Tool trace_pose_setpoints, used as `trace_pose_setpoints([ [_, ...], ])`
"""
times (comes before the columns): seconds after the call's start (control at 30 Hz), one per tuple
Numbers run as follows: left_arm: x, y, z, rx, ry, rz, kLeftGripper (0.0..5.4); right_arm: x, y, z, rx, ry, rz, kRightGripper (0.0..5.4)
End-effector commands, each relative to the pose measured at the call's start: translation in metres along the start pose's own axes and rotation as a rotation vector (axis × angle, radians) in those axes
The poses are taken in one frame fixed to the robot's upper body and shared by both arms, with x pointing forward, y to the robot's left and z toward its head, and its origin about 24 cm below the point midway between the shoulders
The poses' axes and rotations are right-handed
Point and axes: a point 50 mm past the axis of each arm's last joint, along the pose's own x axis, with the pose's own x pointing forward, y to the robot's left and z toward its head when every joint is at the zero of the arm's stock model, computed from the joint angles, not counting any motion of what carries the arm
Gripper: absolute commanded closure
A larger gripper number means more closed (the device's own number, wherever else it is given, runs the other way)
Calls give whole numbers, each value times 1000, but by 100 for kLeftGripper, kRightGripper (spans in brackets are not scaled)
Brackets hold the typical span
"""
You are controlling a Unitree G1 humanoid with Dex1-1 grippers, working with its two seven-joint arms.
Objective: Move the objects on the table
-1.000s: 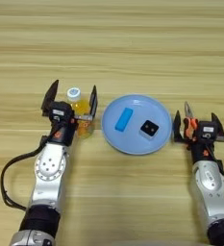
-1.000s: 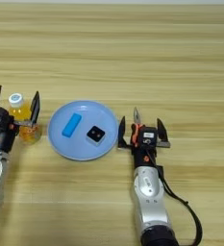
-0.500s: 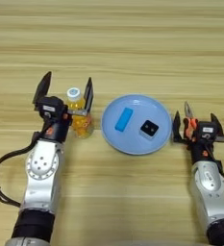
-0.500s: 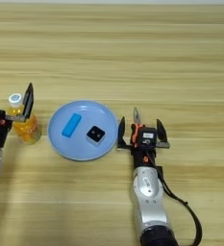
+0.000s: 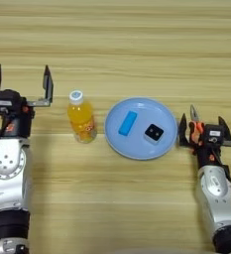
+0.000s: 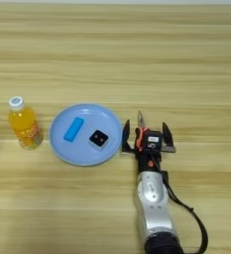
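The small clear bottle of orange drink [image 5: 81, 117] stands upright with its white cap on, just left of a blue plate [image 5: 137, 149]. On the plate lies the tiny black cube [image 5: 153, 132] with two white dots. My left gripper [image 5: 21, 83] hovers open to the left of the bottle, apart from it, with nothing between its fingers. My right gripper [image 5: 203, 131] is just right of the plate with its fingers spread. The orange-handled pliers [image 5: 193, 120] lie between them, close to the left finger, with the metal tip pointing away from me.
A small blue block [image 5: 128, 122] lies on the plate beside the cube. The light-wood table [image 5: 137, 44] runs far back behind everything. Both forearms reach in from the near edge, the left one at the far left.
My left gripper was around the bottle a second ago. It has since drawn back to the left and stands clear of it. The bottle, plate and right arm have stayed put.
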Motion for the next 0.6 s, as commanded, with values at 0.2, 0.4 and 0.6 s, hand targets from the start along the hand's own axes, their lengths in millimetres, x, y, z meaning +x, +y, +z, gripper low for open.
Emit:
trace_pose_setpoints([
  [0.2, 0, 17, -34, 61, 143, 72, 2, -5, -12, 2, -38, 4, -52, 0],
  [0.4, -8, 12, -60, 39, 249, 80, 2, -10, -18, 3, -54, 14, -69, 0],
  [0.6, -14, -3, -77, -1, 323, 63, 2, -14, -25, -3, -72, 59, -72, 0],
])
